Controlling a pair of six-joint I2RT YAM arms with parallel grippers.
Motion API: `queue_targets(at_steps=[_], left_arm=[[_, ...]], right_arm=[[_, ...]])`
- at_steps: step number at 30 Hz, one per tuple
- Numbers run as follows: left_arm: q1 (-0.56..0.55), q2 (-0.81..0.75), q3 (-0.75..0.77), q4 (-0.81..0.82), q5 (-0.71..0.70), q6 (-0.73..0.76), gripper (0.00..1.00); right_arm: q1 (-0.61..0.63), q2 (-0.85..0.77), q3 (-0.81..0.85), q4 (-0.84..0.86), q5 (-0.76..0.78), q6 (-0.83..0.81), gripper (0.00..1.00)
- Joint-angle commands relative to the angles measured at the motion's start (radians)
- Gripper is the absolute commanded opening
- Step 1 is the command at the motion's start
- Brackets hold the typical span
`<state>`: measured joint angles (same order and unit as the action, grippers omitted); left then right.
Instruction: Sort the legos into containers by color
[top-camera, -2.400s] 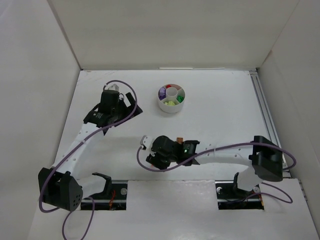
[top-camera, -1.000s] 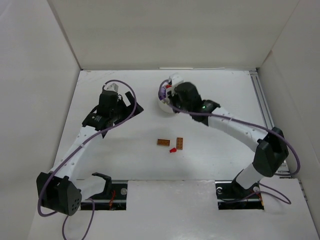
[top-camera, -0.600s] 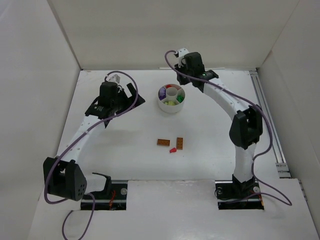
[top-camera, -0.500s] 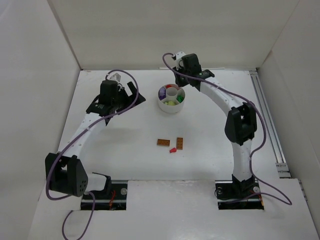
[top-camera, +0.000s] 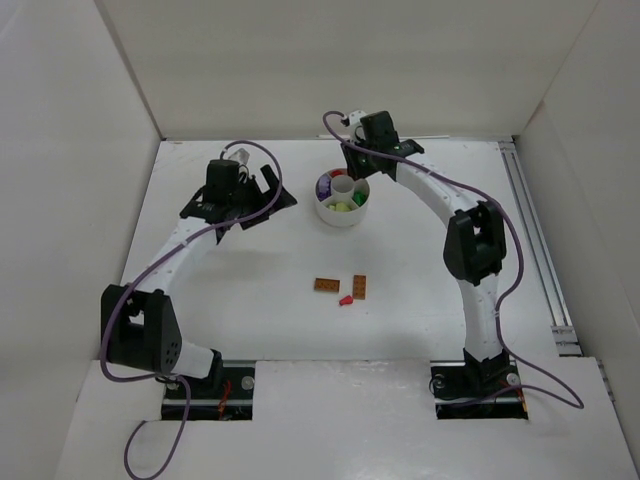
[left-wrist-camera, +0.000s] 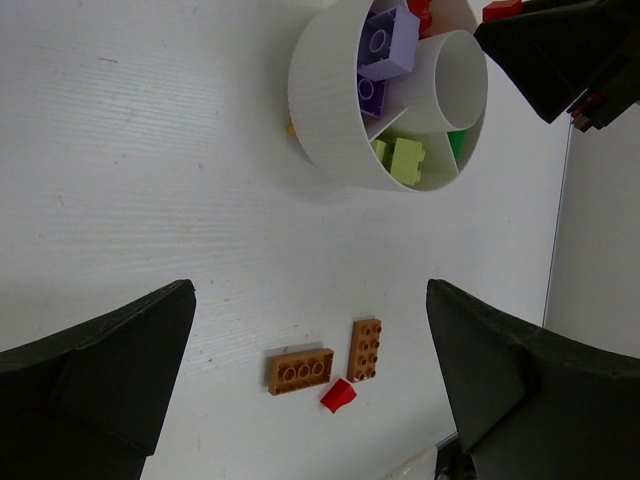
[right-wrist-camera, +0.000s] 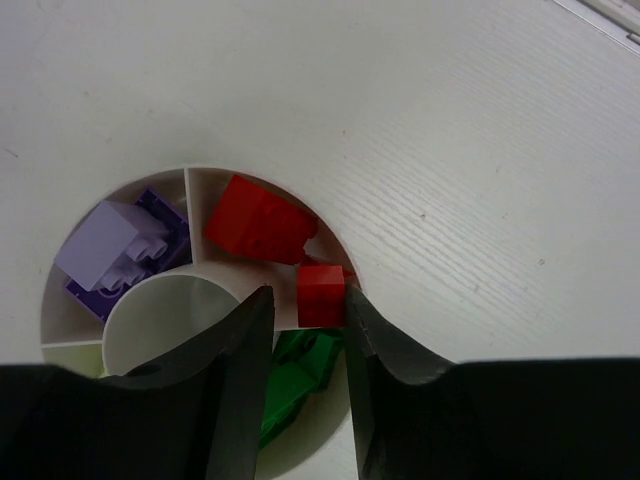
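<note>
Red lego brick (right-wrist-camera: 322, 295), small and close to cubic, no long axis to mind, poised at the very tips of right gripper (right-wrist-camera: 306, 292) and straddling the outer rim of dish (left-wrist-camera: 320, 110) on its far side. Jaws drawn near together, with a sliver of white showing between brick and one finger; clamped or just let go, cannot tell. Red wedge (right-wrist-camera: 212, 195), with a larger red brick (right-wrist-camera: 258, 232) inside, just inward of that rim from the tips; dark green bricks (right-wrist-camera: 300, 385) in the neighbouring wedge, right alongside. Probably calls for a slight shift toward the dish centre, else a drop outside the rim or in among the green. Back wall (top-camera: 340, 60) close behind the dish there, so retreat mostly upward. Left gripper (left-wrist-camera: 308, 295) spread wide and empty, hovering to the dish's left, apart from it. On table (top-camera: 250, 290), nearward of the dish and well apart from it: one orange-brown brick (left-wrist-camera: 300, 371) lying crosswise to the dish, second orange-brown brick (left-wrist-camera: 365, 349) with its long axis pointing at the dish, tiny red piece (left-wrist-camera: 337, 396) just beside both. Judged nearer the left gripper than the right, with free approach from above.
</note>
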<state>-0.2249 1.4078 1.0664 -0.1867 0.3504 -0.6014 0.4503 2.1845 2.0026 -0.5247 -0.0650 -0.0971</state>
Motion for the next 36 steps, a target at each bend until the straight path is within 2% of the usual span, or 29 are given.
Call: queue_targets(at_steps=[1,4,9,11,17,19,21,26,30,34,36], left_arm=[[0.006,-0.05,0.018,0.046,0.021,0.009,1.0],[0.006,-0.059,0.018,0.046,0.012,0.009,1.0],[0.006,-0.098,0.007,0.036,0.012,0.009,1.0],[0.006,-0.122,-0.006,0.036,0.012,0.009,1.0],[0.006,-0.182,-0.025,0.013,-0.01,0.009,1.0],[0.006,-0.194,-0.025,0.013,-0.01,0.009,1.0],[0.006,-0.208,-0.035,0.013,-0.01,0.0,1.0],[0.006,-0.247,-0.055,0.013,-0.02,-0.009,1.0],[0.006,-0.247,-0.056,0.004,-0.03,-0.009,1.0],[0.006,-0.236,-0.046,0.004,-0.03,-0.009,1.0],[0.006,-0.225,-0.046,0.004,-0.03,-0.009,1.0]], right_arm=[[-0.004,-0.022,0.048,0.009,-0.018,0.007,0.4],[-0.004,-0.057,0.039,0.009,0.005,0.007,0.46],[-0.004,-0.141,-0.042,0.028,0.036,0.007,0.47],[-0.004,-0.186,-0.071,0.048,-0.004,0.007,0.49],[-0.004,-0.174,-0.062,0.043,-0.035,0.007,0.49],[-0.004,-0.163,-0.062,0.043,-0.044,0.007,0.43],[-0.004,-0.134,-0.042,0.055,-0.044,0.007,0.3],[-0.004,-0.094,-0.007,0.066,-0.055,0.007,0.15],[-0.004,-0.083,-0.007,0.075,-0.045,0.016,0.11],[-0.004,-0.061,-0.007,0.084,-0.045,0.016,0.11],[-0.004,-0.052,-0.007,0.084,-0.045,0.016,0.15]])
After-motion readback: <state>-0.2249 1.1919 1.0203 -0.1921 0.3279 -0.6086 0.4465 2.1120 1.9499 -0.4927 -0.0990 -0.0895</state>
